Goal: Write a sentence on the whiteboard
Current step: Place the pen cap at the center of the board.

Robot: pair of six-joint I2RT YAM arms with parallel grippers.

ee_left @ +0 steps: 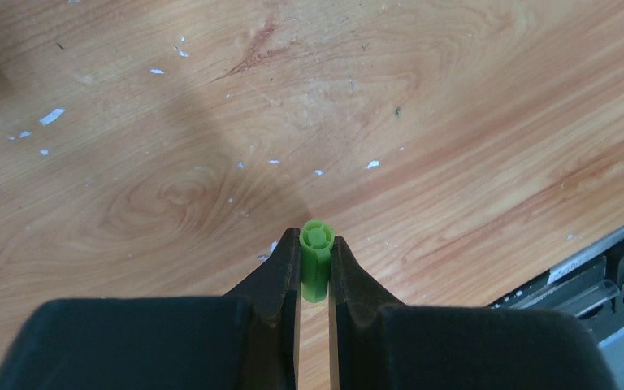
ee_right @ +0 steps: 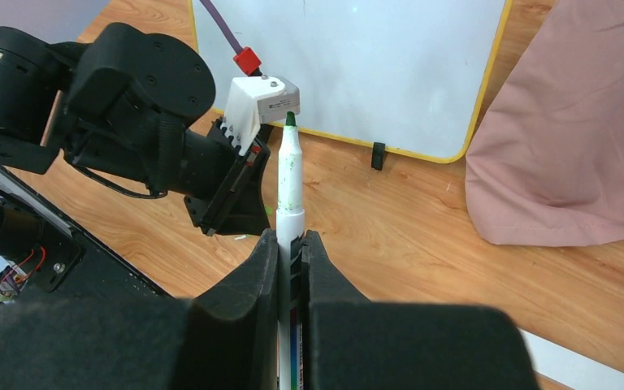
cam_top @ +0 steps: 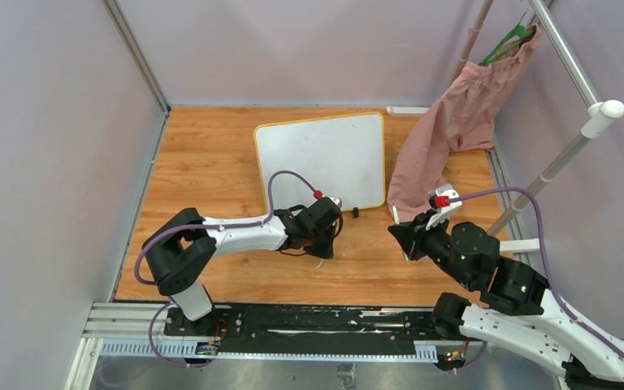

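Left pincer (ee_left: 315,245): clamped on green cap (ee_left: 315,272)
Right pincer (ee_right: 291,244): clamped on uncapped marker (ee_right: 290,183)
Whiteboard (cam_top: 321,158): blank, lying on table (cam_top: 211,162)

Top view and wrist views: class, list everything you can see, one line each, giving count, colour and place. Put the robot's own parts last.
whiteboard: one, white with a yellow rim, blank, flat at mid-table.
clip: one, black, at the whiteboard's near edge.
marker: one, white body with a green tip, uncapped, in the right gripper.
cap: one, green, in the left gripper.
cloth: one, pink, hanging at the right, its lower end beside the whiteboard.
hanger: one, green, top right, carrying the cloth.
rack: one, white poles, right side.
table: one, brown wood.
left gripper: one, black, shut on the cap.
right gripper: one, black, shut on the marker.
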